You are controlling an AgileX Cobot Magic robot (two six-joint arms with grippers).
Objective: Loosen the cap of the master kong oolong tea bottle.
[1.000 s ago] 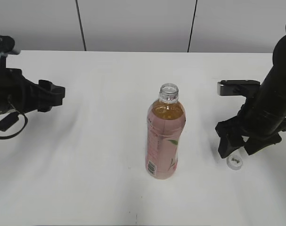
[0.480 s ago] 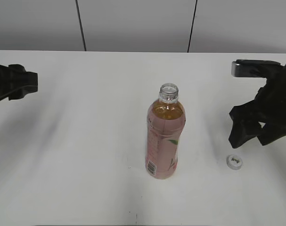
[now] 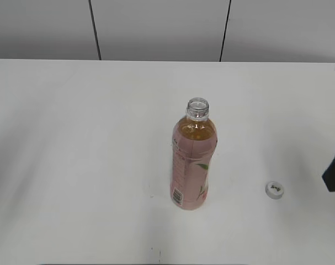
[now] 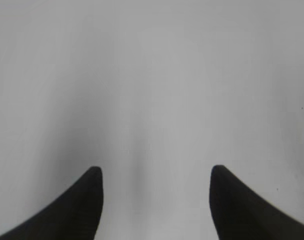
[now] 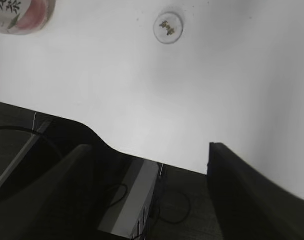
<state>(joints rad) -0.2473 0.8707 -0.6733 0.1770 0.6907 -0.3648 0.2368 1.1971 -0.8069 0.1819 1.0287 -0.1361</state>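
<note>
Both grippers spread and empty; cap off, bottle open.

The left gripper (image 4: pixel 153 200) hangs with its dark fingers wide apart over bare white table (image 4: pixel 152 75); the right gripper (image 5: pixel 150 190) is likewise spread, holding nothing. The small round white ribbed screw cap (image 5: pixel 168 27) lies flat on the table, well apart from the tall clear amber-tea bottle with its pink label (image 3: pixel 193 160), which stands upright with its neck open. The cap looks light, stiff and grippy at its ribbed rim; the bottle seems heavy and thin-walled, best held at the labelled waist.
</note>
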